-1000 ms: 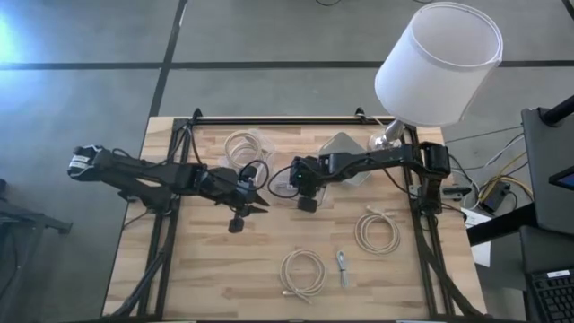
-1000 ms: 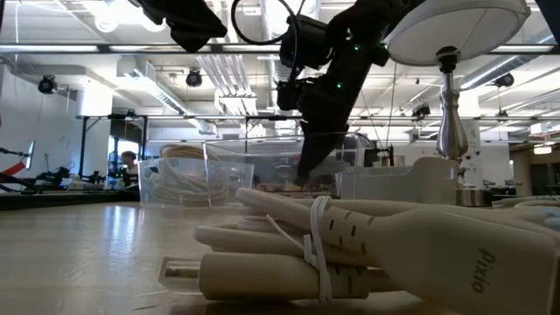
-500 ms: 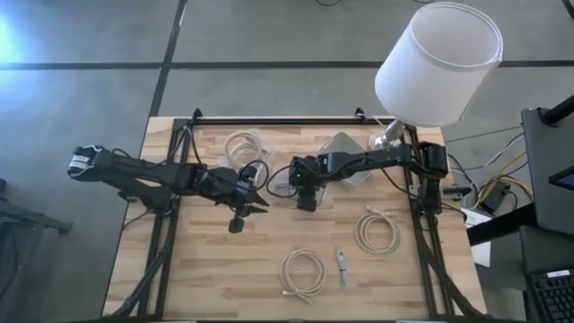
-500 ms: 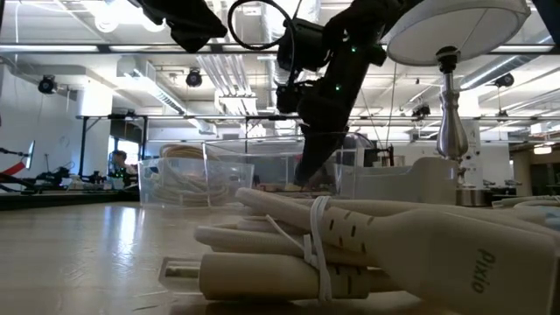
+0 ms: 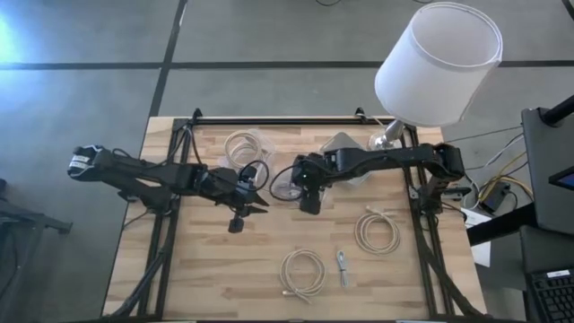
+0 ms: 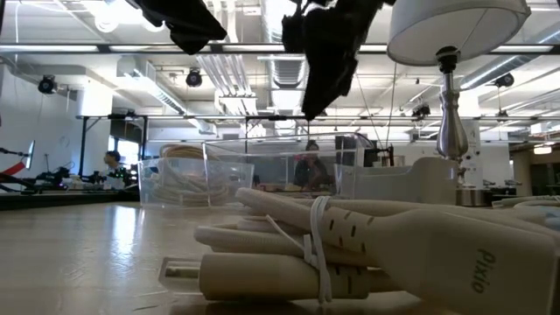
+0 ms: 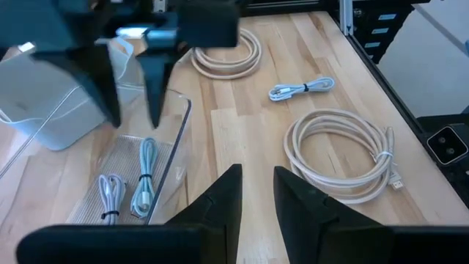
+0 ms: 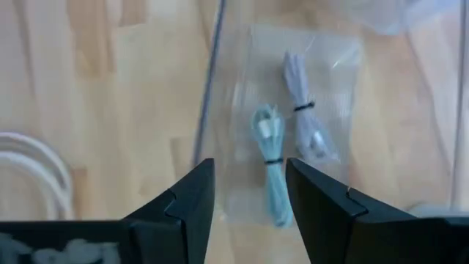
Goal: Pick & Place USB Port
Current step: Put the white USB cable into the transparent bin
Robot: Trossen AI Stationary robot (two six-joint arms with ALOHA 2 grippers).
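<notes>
A: Wood-plank table [image 5: 206,278] on a black frame, grey floor around it. A big white lamp [image 5: 438,63] stands at the far right corner, and the low view looks across into a bright workshop with a person [image 6: 113,161] seated far back.

B: What's lying on the table?

A: A cream cable coil [image 5: 302,271] at the near edge, a small grey cable [image 5: 342,266] just beside it, another coil [image 5: 377,231] to the right. At the far side, a clear tub [image 5: 244,144] holding a coil, and a clear bin [image 5: 285,184] in the middle.

B: And the USB cables?

A: Down in that bin: a teal cable [image 8: 270,170] and a grey one [image 8: 304,126] side by side on its floor, nothing touching them.

B: The grippers?

A: Right gripper [image 8: 249,192] hangs above the bin, fingers parted, holding nothing. Left gripper [image 7: 255,202] waits left of the bin, jaws a little apart, also without a load.

B: Any change from a moment ago?

A: Yes: the right gripper has lifted. In the low view it was down at the bin, and now it is well above it. The left arm has not moved.
</notes>
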